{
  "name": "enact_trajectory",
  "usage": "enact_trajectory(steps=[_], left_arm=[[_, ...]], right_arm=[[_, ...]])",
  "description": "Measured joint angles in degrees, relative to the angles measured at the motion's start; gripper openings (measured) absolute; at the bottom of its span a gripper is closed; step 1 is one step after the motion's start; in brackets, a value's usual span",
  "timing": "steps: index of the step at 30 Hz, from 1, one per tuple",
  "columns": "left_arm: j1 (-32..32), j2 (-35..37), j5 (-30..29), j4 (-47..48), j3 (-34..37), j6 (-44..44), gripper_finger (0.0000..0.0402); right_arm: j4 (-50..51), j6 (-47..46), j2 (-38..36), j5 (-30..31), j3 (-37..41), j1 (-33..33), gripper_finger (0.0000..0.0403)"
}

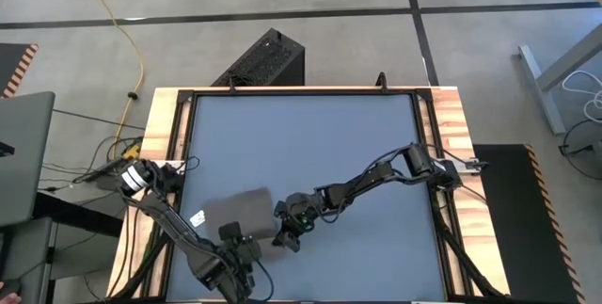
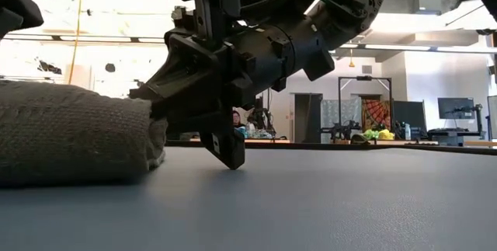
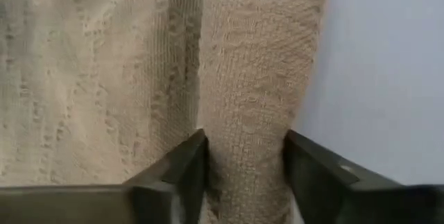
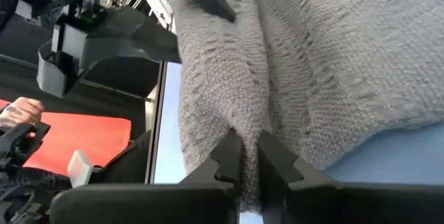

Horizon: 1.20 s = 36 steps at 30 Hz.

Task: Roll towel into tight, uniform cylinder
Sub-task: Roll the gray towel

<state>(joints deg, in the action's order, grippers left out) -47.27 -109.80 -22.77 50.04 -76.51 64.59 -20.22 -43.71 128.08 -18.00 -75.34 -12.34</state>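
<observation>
Near the front edge of the surface, the right gripper pinches a fold of the bunched towel while the left gripper straddles another fold, jaws spread; uneven pulls could leave the roll loose and lopsided.

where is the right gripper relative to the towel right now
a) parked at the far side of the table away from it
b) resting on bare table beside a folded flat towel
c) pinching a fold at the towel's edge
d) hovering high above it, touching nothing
c: the right wrist view shows the right gripper with its fingers nearly together on a ridge of the towel, at the towel's right-hand end in the high view.
</observation>
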Motion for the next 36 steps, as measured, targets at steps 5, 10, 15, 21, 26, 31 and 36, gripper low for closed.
enact_trajectory(steps=[5,10,15,21,26,31,36], left_arm=[[0.48,0.0,2.46,-0.11,0.0,-0.45,0.0051],[0.22,0.0,6.73,-1.44,0.0,-0.24,0.0017],[-1.67,0.0,7.42,-4.89,0.0,1.8,0.0015],[-2.92,0.46,12.31,-9.92,0.0,3.66,0.0013],[-3.04,1.0,14.27,-12.74,0.0,3.0,0.0012],[-2.1,1.11,17.38,-13.75,0.0,2.48,0.0012],[0.91,2.26,20.23,-17.09,0.09,0.06,0.0011]], right_arm=[[-1.73,-3.36,0.0,-1.04,0.05,0.5,0.0074],[-1.0,1.4,-2.06,-5.92,0.18,1.43,0.0099],[3.55,11.38,-6.22,-3.61,0.53,1.62,0.0116],[3.66,25.53,-10.53,0.16,1.88,-2.45,0.0129],[1.79,38.65,-12.35,8.18,1.78,-9.33,0.0135],[0.71,50.28,-11.36,21.38,1.87,-17.21,0.0145],[-0.41,56.04,-11.54,27.58,1.52,-20.26,0.0174]])
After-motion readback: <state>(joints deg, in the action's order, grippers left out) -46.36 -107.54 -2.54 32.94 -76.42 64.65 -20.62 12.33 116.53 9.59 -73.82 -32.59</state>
